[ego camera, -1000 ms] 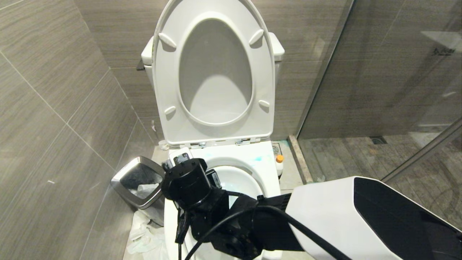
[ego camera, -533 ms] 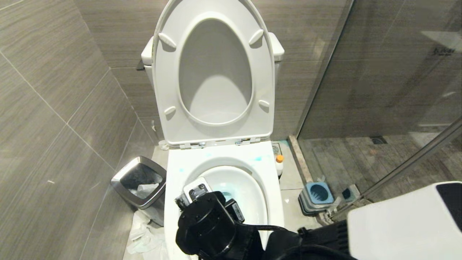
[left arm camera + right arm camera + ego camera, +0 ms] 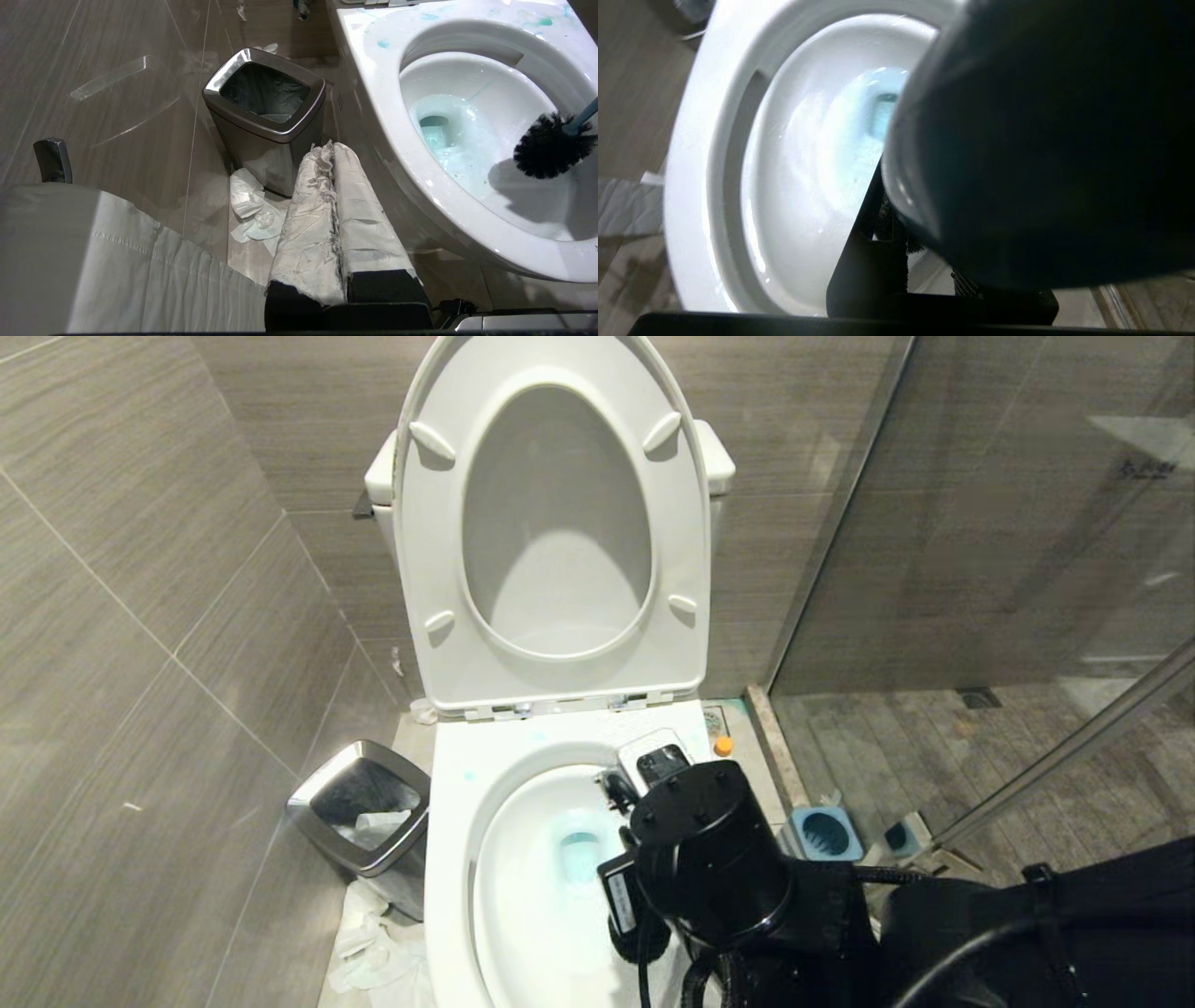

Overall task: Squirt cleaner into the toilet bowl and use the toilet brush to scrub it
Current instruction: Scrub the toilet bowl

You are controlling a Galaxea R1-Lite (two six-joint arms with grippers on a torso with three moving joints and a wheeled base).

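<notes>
One toilet brush (image 3: 549, 144) in the right fingers over one toilet bowl (image 3: 523, 887); left fingers (image 3: 338, 186) closed, empty.

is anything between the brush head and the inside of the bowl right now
Nothing visible. In the left wrist view the toilet brush has its black head already inside the toilet bowl, over the white wall beside the turquoise water. The raised seat and lid are clear of it. Whether the bristles touch the ceramic cannot be told.

grey-brown tiled walls (image 3: 140, 569) and floor (image 3: 934, 756) – a glass shower screen (image 3: 1027, 523) on the right, steel bin (image 3: 359, 807) left.
</notes>
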